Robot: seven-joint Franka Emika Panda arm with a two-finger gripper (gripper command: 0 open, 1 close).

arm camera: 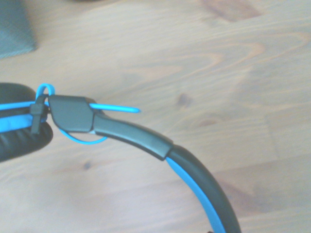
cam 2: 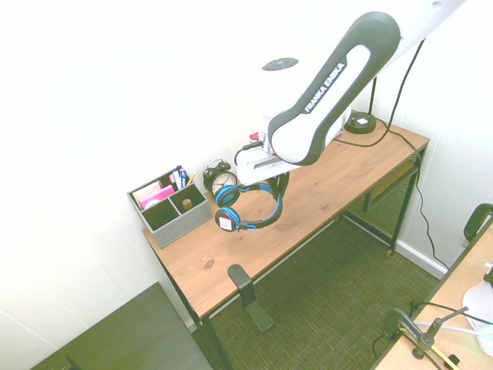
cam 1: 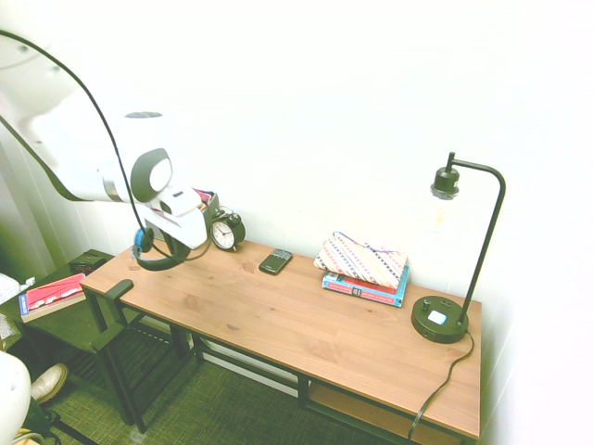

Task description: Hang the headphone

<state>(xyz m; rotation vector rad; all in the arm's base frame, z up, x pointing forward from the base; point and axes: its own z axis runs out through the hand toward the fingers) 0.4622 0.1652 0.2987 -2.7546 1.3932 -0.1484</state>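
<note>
Desk point(cam 2: 323, 193) first: a long wooden top along the white wall, and the white arm point(cam 2: 331, 85) reaches over its organizer end. Down from there in size, a black lamp point(cam 1: 454, 269) stands at the far end, a patterned pouch on books point(cam 1: 363, 269) lies mid-desk, and a grey organizer point(cam 2: 169, 206) with pens sits by the wall. Then the headphone point(cam 2: 248, 208), and it's off the wood. It dangles under the gripper point(cam 2: 271, 183), headband up at the fingers, blue-and-black ear cups held out sideways, one toward the organizer. From where I stand the fingers look closed on the top of the headband, though the wrist body hides most of them. The wrist view backs it up: the black band with its blue trim point(arm camera: 194, 174) runs off toward the camera's lower edge, bare desk beneath it.

Now the bit that matters. A black hook point(cam 2: 245, 281) juts out from the desk's front edge, below and to the open-floor side of the headphone, well apart for now. The headband's arc runs roughly along the desk's length, so my guess is the arm must carry it out past the edge and lower the band over that hook. Smallest things last: a twin-bell alarm clock point(cam 2: 222, 179) just behind the headphone, and a dark phone point(cam 1: 275, 261) lying flat.
</note>
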